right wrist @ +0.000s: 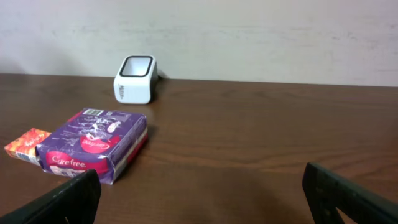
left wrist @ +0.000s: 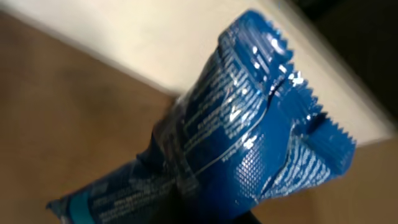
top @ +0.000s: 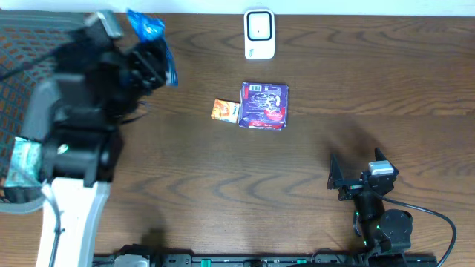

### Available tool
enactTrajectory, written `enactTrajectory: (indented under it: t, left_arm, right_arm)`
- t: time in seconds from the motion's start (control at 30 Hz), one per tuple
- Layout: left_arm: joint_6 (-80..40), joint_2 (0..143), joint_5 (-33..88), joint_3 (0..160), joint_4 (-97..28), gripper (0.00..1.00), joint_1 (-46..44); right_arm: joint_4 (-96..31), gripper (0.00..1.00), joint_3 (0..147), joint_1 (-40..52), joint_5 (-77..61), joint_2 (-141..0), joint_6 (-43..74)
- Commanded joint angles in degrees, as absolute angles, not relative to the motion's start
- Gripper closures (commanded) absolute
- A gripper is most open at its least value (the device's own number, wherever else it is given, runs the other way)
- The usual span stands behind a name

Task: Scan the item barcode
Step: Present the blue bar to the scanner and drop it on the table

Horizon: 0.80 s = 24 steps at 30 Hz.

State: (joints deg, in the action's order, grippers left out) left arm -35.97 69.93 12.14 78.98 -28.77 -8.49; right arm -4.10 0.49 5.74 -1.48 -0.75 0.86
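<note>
Left fingers (top: 151,65) are clamping the blue foil packet (left wrist: 249,137) mid-body; I'm judging it light, crinkly, slippery. Right fingers (right wrist: 68,199) are hanging open.

The left arm (top: 82,126) is black on top, then grey, then white. The right arm (top: 375,204) is small and black with a grey block (top: 382,170), maybe a tiny green light (top: 357,216), and a thin black cable (top: 444,215). Its fingers (right wrist: 351,199) are flat and black.

light: even, soft | glare: blue wrapper (left wrist: 249,137) (specular streaks) | left wrist: blurred
</note>
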Motion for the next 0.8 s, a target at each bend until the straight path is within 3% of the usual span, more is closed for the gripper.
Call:
enactTrajectory:
  t: [0.0, 0.63, 0.7, 0.77]
  left_arm:
    - [-35.03, 75.0, -4.6, 79.64, -30.85, 0.93, -12.36]
    - [-44.07, 107.35, -4.89, 79.64, -28.56, 0.92, -17.19]
    - [-44.07, 108.49, -2.39, 79.64, -27.22, 0.86, -17.19]
    - [-44.03, 108.71, -0.75, 79.64, -25.87, 0.67, -17.19]
  right_arm:
    - [-4.29, 0.01, 0.32, 5.23, -1.17, -0.75, 1.65]
    - [-4.29, 0.01, 0.32, 5.23, -1.17, -0.75, 1.65]
    - [-4.29, 0.01, 0.32, 5.23, -1.17, -0.75, 1.65]
    - [-4.29, 0.01, 0.32, 5.23, -1.17, -0.75, 1.65]
